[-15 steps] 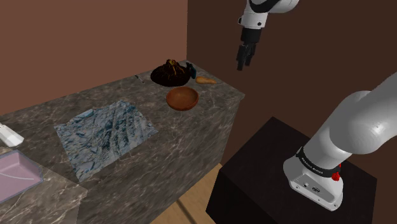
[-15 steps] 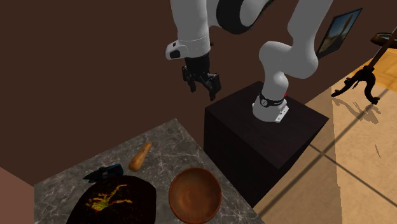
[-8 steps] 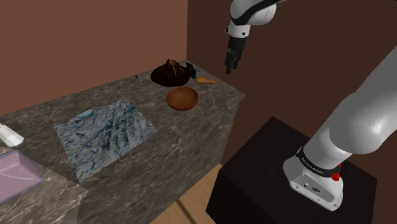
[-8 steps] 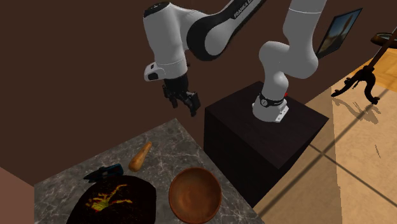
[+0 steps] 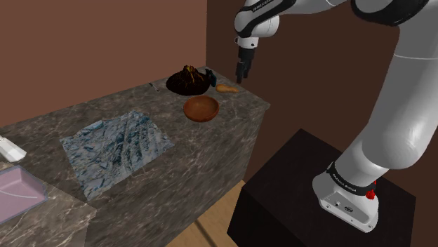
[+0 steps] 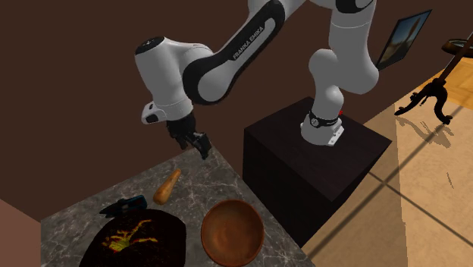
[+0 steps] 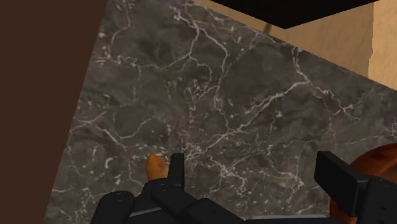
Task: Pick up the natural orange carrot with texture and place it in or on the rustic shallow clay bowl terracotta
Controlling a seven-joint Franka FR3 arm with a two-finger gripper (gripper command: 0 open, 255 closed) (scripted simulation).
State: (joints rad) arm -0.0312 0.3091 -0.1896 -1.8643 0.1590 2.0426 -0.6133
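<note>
Gripper (image 6: 198, 144) hangs over the counter (image 5: 105, 112) edge, fingers (image 7: 177, 170) apart and empty; carrot (image 6: 167, 186) lies on the stone near the brown bowl (image 6: 232, 230), outside one fingertip, so best centre over it, straddle its narrow width, then descend.

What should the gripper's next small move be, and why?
Probably a short sideways shift, away from the bowl, to centre the gripper over the carrot before descending. In the wrist view the fingers stand open, but the carrot's end lies outside one finger, not between them. In the second exterior view the gripper hangs above the counter, short of the carrot.
</note>
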